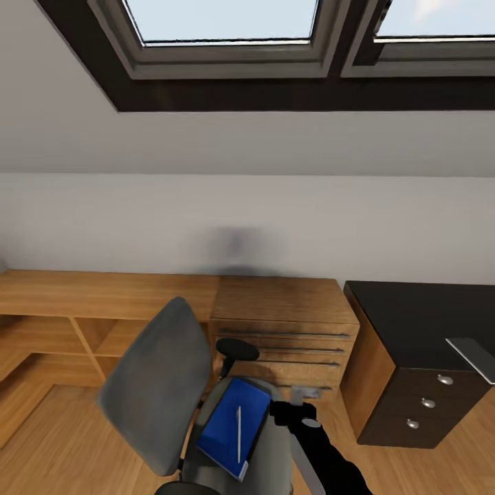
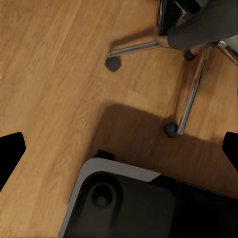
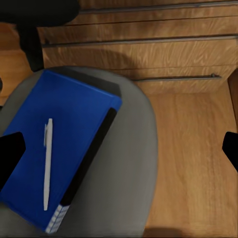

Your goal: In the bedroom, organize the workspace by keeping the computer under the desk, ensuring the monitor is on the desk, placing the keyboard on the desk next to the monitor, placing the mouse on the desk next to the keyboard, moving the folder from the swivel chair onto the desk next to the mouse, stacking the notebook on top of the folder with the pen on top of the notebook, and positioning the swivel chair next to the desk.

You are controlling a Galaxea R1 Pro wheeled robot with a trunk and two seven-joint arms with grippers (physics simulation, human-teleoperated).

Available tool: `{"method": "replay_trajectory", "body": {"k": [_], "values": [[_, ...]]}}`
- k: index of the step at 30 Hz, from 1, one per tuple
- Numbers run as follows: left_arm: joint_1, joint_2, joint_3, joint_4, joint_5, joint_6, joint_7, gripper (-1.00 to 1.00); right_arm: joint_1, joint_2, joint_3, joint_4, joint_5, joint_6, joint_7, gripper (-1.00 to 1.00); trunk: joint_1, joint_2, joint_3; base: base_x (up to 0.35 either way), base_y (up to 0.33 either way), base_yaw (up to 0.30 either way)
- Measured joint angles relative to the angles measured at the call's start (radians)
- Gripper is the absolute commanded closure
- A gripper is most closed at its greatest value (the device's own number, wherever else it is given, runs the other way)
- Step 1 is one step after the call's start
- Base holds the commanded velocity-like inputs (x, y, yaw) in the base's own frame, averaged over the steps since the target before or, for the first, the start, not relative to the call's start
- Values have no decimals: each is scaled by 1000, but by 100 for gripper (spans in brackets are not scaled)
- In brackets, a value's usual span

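Attic bedroom: a grey-white sloped wall under a black-framed skylight (image 1: 227, 55), light wood floor, low oak shelving and drawers (image 1: 282, 337) along the wall. In the head view the chair (image 1: 161, 385) stands in front of those drawers, back turned toward the shelving. The folder (image 1: 234, 426) lies flat on the chair's seat with a pen (image 1: 238, 433) on top of it. The desk (image 1: 426, 323) is off beside the drawers, well apart from the chair, with a silver-grey edge (image 1: 474, 357) of something lying on it. The right arm reaches in just beside the folder; from here I cannot tell how its pincer stands.

The left wrist view looks down at bare floor, the chair's chrome legs and castors (image 2: 171, 130), and part of the robot's own base. Two dark fingertips (image 2: 10, 153) sit far apart at the frame's sides, so the left gripper (image 2: 119, 153) is wide and holds nothing.

The right wrist view looks straight down on the folder's dark spine edge and the loose pen, with the drawer fronts beyond the chair. The right gripper (image 3: 119, 153) is spread wide, empty, one fingertip (image 3: 11, 153) over the folder.

The risk, I'd say: the pen rests unsecured, so tilting the folder on lifting could roll it to the floor. Pushing the chair may also make it swivel away.
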Motion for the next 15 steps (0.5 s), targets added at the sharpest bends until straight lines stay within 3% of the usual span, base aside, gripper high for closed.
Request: {"method": "replay_trajectory", "body": {"k": [5,15], "values": [[0,0,0,0,0,0,0,-100,0,0,0,3,0,48,5,-100,0,0,0,-30,135,0],[0,0,0,0,0,0,0,-100,0,1,0,4,0,67,7,-100,0,0,0,-5,123,0]]}}
